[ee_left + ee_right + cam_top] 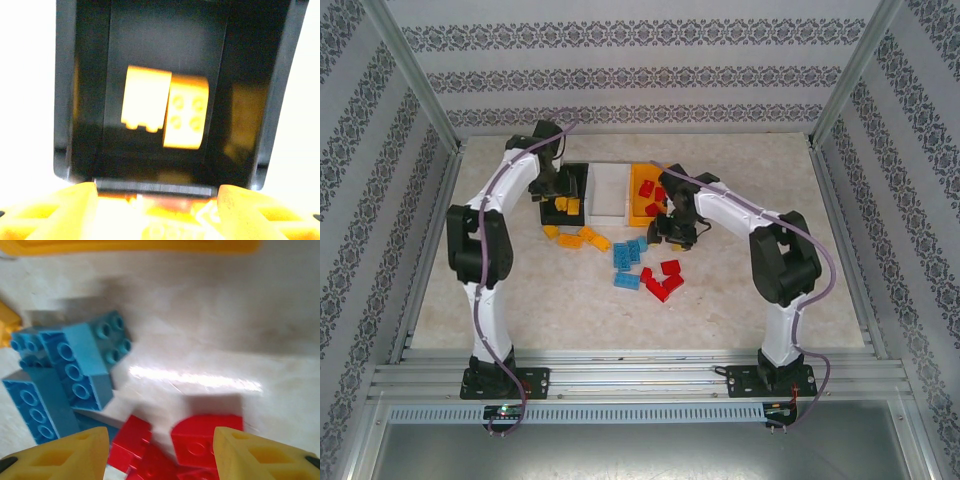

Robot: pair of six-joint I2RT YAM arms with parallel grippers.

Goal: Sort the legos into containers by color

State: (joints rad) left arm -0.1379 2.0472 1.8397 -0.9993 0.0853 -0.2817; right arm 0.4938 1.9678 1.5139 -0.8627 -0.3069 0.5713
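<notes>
**Yellows in black bin, red pick looks next**

Left gripper [157, 207] hangs over the black bin [65, 100], jaws wide apart and empty. Two yellow bricks [165, 110] lie inside. Loose yellow bricks [572, 238] sit on the table just in front, blue bricks [60, 370] mid-table. Right gripper [157, 450] is over the red bricks [207, 440], spread wide, holding nothing. Likely next: lower, pinch one red only, then carry it to the orange bin [642, 212].

Top camera overlooks the whole worktop [520, 300] from its near edge. The wrist cameras give separate close-ups: black bin [85, 100] left, legos [75, 365] right.
</notes>
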